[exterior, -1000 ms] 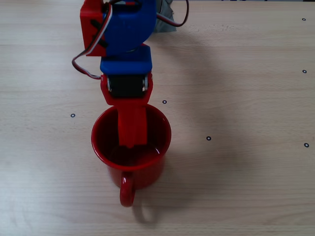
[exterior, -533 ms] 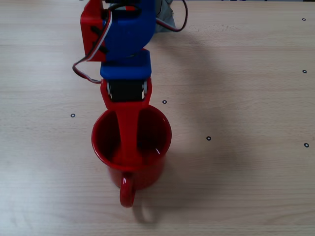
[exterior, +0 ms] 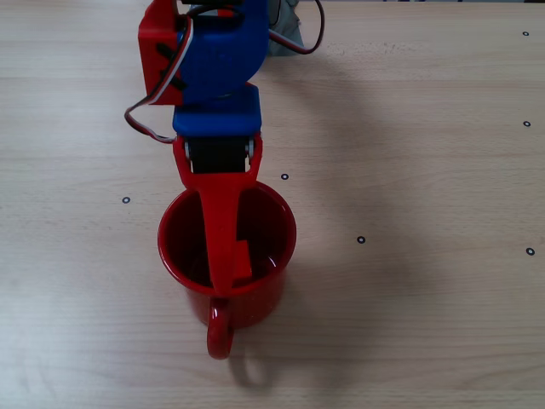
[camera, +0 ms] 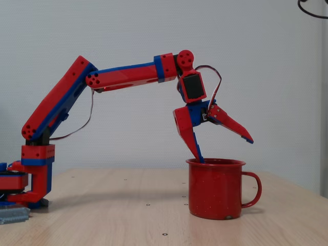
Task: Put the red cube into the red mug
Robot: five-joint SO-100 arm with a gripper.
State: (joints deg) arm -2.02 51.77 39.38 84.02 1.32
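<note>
The red mug (exterior: pixel 268 294) stands on the wooden table with its handle toward the camera; in the side view the red mug (camera: pixel 215 189) has its handle to the right. My gripper (exterior: pixel 223 243) hangs open right over it. One finger (camera: pixel 195 146) dips to the rim on the arm side, the other finger (camera: pixel 233 125) is raised out over the handle side. A small red block, the red cube (exterior: pixel 243 262), shows inside the mug just right of the long finger. The mug wall hides it in the side view.
The arm's base (camera: pixel 33 174) stands at the table's left end in the side view. Small black dot marks (exterior: pixel 361 239) are scattered over the tabletop. A grey piece (exterior: pixel 285 34) lies behind the arm at the top edge.
The gripper has opened: its long finger swung out toward the mug's handle. The red cube, earlier between the fingers, now lies inside the mug beside that finger.
</note>
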